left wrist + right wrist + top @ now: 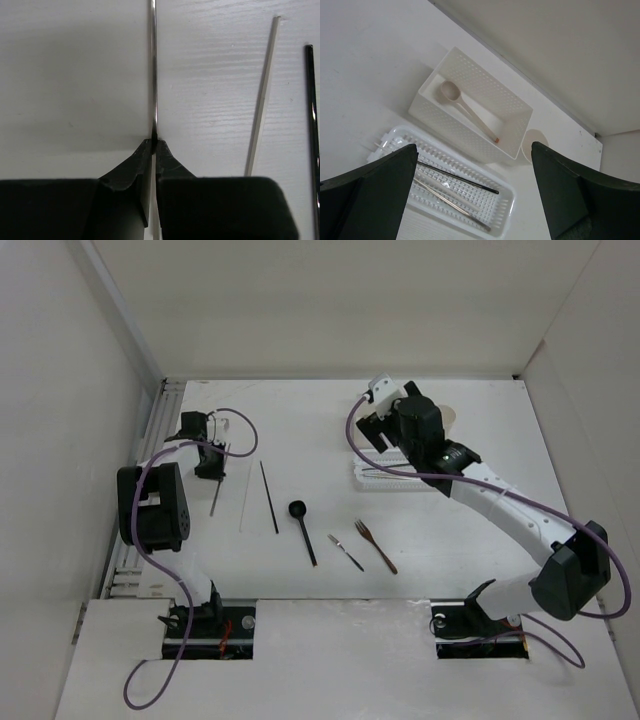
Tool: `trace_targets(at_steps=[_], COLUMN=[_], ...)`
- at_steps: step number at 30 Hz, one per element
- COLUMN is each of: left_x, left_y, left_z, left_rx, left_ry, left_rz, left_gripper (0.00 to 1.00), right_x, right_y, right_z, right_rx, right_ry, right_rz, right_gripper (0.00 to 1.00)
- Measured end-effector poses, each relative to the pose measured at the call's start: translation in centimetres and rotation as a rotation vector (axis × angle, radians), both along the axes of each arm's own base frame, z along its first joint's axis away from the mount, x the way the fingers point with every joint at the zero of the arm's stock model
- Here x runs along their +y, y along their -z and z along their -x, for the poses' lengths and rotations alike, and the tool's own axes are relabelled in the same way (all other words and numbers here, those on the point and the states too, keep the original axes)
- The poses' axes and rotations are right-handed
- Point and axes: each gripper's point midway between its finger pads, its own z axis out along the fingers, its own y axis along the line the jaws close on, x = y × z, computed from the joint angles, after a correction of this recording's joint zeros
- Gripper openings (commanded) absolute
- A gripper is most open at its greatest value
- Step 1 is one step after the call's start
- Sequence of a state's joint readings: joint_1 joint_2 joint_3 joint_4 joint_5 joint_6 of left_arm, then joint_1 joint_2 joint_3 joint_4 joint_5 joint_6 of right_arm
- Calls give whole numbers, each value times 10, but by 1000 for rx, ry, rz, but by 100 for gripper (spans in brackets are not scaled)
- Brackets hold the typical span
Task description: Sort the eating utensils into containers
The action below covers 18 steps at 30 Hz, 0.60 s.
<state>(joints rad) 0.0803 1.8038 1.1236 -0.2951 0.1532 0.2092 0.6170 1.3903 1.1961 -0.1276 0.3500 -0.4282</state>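
My left gripper is shut on a thin silver chopstick that lies along the table; its jaws pinch it. A whitish chopstick and a dark chopstick lie to its right. A black spoon, a small silver fork and a brown fork lie mid-table. My right gripper is open and empty above the containers. The perforated box holds a beige spoon. The mesh tray holds a dark chopstick and a silver one.
A small cream cup stands right of the box, also seen in the top view. White walls close the table at the left, back and right. A ribbed rail runs along the left edge.
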Motion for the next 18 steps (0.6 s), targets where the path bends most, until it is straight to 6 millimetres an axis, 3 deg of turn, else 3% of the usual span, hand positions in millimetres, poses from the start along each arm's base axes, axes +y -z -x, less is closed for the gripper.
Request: trace_targets(at_steps=[7,15,18], left_x=[-12,-20,-27], left_y=[-13,-75,-98], left_z=[9,10,4], left_rx=[-1,-130,-165], left_ry=[86,283,398], left_rz=[42,20,-8], left_gripper=[0,0,0], right_x=[-5,-12,-32], right_y=[-7,-10,-10], right_z=[1,-1,-10], right_rx=[-18,-26,-19], right_ry=[13,27,77], right_rz=[9,6,-18], right_gripper=[100,100,100])
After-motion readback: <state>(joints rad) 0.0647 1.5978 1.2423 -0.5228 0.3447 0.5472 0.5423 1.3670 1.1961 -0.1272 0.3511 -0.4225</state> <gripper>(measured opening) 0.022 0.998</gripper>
